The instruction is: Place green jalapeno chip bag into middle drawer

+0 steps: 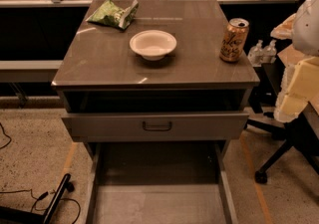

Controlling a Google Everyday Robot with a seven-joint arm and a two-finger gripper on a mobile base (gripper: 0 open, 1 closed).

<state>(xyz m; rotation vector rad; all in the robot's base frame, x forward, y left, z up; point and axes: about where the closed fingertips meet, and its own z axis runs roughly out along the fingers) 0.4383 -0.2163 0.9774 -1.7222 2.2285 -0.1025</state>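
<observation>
Grey table (94, 66) fills the frame's centre, with a handled drawer (204, 126) beneath it and a lower drawer (157, 203) pulled far out. The green jalapeno chip bag (112, 14) is laid at upper left, a white bowl (153, 44) at centre and an orange drink can (234, 40) to its right. The end effector (295, 93) is seen at the right edge, apart from them; it is fully open.

Green-white bag (113, 14); cream gripper (295, 97) far right
</observation>
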